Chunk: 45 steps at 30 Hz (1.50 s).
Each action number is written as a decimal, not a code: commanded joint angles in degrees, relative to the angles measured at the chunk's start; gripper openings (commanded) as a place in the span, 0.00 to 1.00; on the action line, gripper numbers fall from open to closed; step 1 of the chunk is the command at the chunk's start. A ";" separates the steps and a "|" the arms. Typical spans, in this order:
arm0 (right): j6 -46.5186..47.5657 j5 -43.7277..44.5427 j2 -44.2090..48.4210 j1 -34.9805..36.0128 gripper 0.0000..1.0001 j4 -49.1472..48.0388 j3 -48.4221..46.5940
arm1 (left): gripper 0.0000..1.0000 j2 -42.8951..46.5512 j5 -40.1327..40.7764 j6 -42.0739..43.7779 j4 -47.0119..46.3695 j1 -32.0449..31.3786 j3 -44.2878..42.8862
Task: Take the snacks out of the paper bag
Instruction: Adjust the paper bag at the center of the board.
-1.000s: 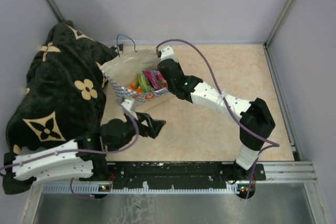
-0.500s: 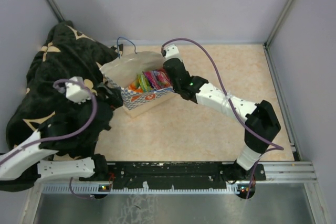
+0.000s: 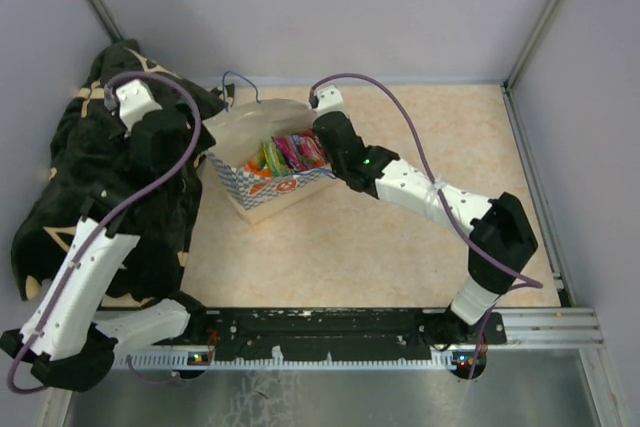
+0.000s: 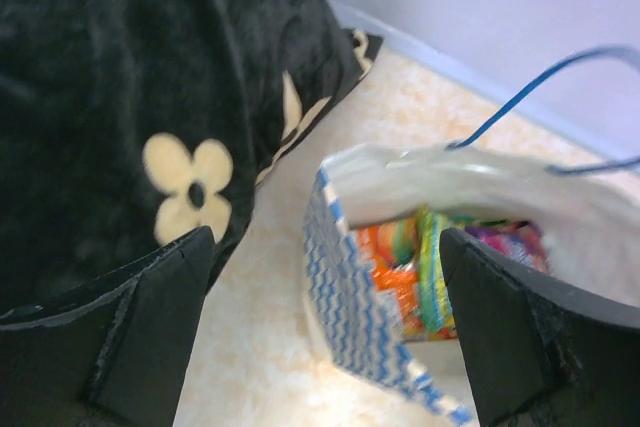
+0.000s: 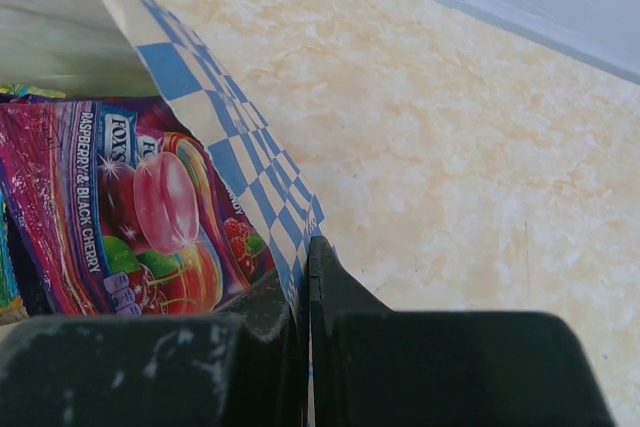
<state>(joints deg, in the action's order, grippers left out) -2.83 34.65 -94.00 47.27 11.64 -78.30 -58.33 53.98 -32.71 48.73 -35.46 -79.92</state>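
Has swung the left gripper (image 4: 325, 237) from the paper bag's (image 3: 262, 195) six o'clock round to nine, spread wide and empty at its rim, right gripper (image 5: 305, 257) pinched tight on the three o'clock wall, snacks (image 3: 285, 154) lying inside, so apparently set for a first reach.

White arm links (image 3: 85, 277), black joints (image 3: 500, 235), purple cables (image 3: 403, 125), scuffed black fingers (image 5: 120, 367)

The paper bag (image 3: 250, 179) is blue-and-white checkered outside and cream inside, and its cord handle (image 4: 520, 107) is blue. The purple packet (image 5: 130, 197) bears pink and red fruit pictures. There is also a green-yellow packet (image 4: 432, 267) and an orange packet (image 4: 385, 252). The blanket (image 3: 110, 187) is black with cream flowers.
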 commanded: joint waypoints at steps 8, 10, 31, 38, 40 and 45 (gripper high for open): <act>-1.65 -1.67 5.40 -1.96 0.00 -0.79 2.27 | 0.99 -11.88 -44.46 5.56 -4.86 21.07 -6.45; -1.88 -1.96 5.95 -2.67 0.00 -0.66 2.91 | 0.99 -13.16 -44.56 5.41 -2.47 21.22 -6.10; -2.77 -4.28 3.76 -3.85 0.00 -0.68 3.07 | 0.65 -13.75 -41.38 6.51 -0.62 21.23 4.14; -3.01 -4.54 3.52 -3.84 0.00 -0.31 2.73 | 0.23 -12.64 -41.44 7.41 -2.35 21.22 3.89; -3.12 -4.60 3.49 -3.84 0.00 -0.15 2.55 | 0.09 -12.08 -41.05 7.59 -2.53 21.22 3.89; -3.25 -5.06 3.18 -3.85 0.00 -0.21 1.92 | 0.00 -11.60 -40.37 8.20 -3.81 21.22 4.57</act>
<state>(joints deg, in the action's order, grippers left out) -5.78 29.19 -90.50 44.05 11.11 -74.54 -71.59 12.82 -25.80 47.77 -14.41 -75.85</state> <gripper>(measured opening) 0.006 0.006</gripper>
